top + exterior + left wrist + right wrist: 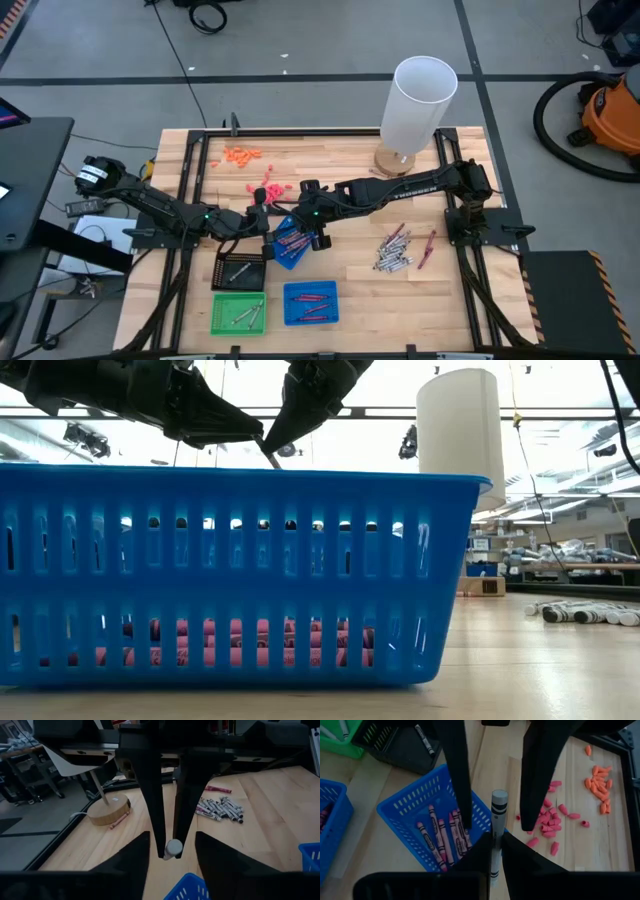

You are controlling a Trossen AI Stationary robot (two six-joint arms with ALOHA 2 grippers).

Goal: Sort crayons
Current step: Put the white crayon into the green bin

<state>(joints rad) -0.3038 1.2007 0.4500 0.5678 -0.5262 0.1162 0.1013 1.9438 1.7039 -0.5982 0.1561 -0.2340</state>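
Note:
A grey crayon [498, 812] with a black band is lifted over the table, beside a blue basket [400, 807] that holds several red crayons [442, 837]. My right gripper [495, 856] is shut on it. My left gripper [496, 826] is open. It comes from the table's left, and its two fingers [457, 775] stand on either side of the crayon's free end [499, 799] without touching it. In the low view both grippers show over a blue basket's rim [240, 478]. My right gripper pinches the grey crayon between its two fingertips [159, 840], on the part away from its free end [493, 851]. The fingers slant down from the table's right and the crayon runs on past them. It is lifted clear of the table.
Loose grey crayons [392, 252] and a red one [427, 248] lie at the right. Near the front stand a black basket [240, 270], a green one [238, 312] and a second blue one [311, 303]. Pink bits [268, 188], orange bits [242, 155] and a white cylinder on a wooden base [420, 100] lie farther back.

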